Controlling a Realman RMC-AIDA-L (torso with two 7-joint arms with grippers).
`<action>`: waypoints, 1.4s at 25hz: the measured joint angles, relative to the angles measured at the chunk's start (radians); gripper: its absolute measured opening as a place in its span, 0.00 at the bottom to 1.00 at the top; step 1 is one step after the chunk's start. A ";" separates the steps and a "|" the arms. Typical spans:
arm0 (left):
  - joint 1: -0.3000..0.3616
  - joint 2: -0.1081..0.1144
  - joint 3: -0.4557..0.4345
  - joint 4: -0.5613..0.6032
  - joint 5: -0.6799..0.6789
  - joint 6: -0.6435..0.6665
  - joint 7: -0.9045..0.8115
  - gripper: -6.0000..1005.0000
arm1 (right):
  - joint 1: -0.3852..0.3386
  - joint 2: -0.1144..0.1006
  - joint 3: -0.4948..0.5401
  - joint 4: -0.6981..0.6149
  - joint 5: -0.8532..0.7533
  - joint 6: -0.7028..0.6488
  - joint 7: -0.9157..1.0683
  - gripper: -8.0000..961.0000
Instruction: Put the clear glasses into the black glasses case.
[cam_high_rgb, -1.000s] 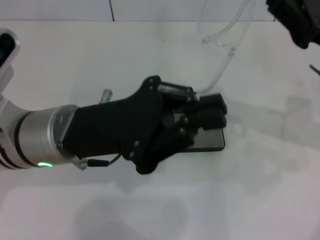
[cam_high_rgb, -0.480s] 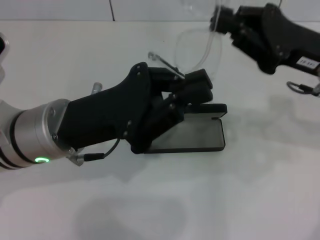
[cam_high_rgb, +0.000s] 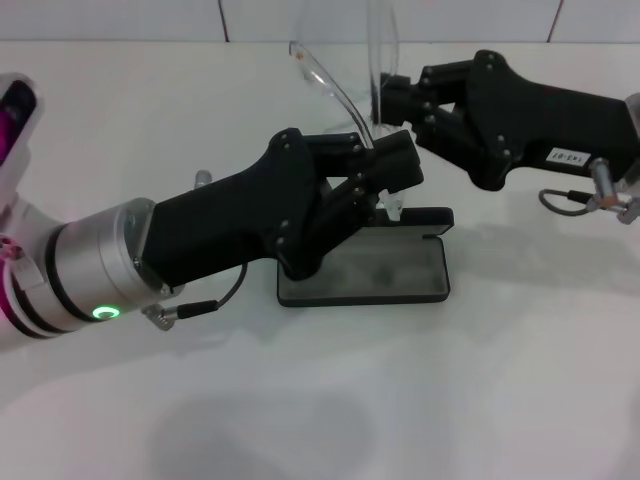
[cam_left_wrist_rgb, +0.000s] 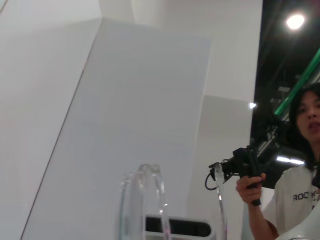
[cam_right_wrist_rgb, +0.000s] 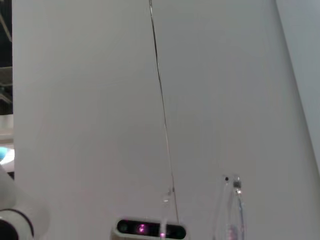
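Observation:
The clear glasses (cam_high_rgb: 333, 88) stand upright in the air above the black glasses case (cam_high_rgb: 362, 273), held between both arms. My left gripper (cam_high_rgb: 392, 168) reaches in from the left and is shut on the lower end of one clear arm. My right gripper (cam_high_rgb: 388, 98) comes from the right and is shut on the frame higher up. The case lies open on the table, grey lining showing, with its lid (cam_high_rgb: 420, 217) raised at the far side just under the left fingers. The left wrist view shows the glasses (cam_left_wrist_rgb: 141, 200) close up. One clear arm (cam_right_wrist_rgb: 234, 210) shows in the right wrist view.
The white table (cam_high_rgb: 500, 380) spreads around the case, with a tiled white wall at the back. A cable loop (cam_high_rgb: 572, 200) hangs under the right wrist. In the left wrist view a person (cam_left_wrist_rgb: 295, 190) stands far off holding a handset.
My right gripper came in from the upper right, already shut on the glasses, which turned upright. My left gripper shifted sideways above the case, whose open inside now shows.

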 joint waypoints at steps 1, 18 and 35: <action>0.000 0.000 0.000 -0.001 0.000 -0.004 0.000 0.11 | 0.001 0.000 -0.002 0.000 -0.002 0.000 0.000 0.06; 0.015 0.001 0.006 0.004 0.009 0.004 0.013 0.11 | -0.021 0.000 0.008 -0.001 0.016 0.005 -0.002 0.06; 0.035 0.001 -0.023 -0.003 -0.070 0.002 0.008 0.11 | -0.013 0.002 -0.037 -0.001 -0.029 0.021 0.003 0.06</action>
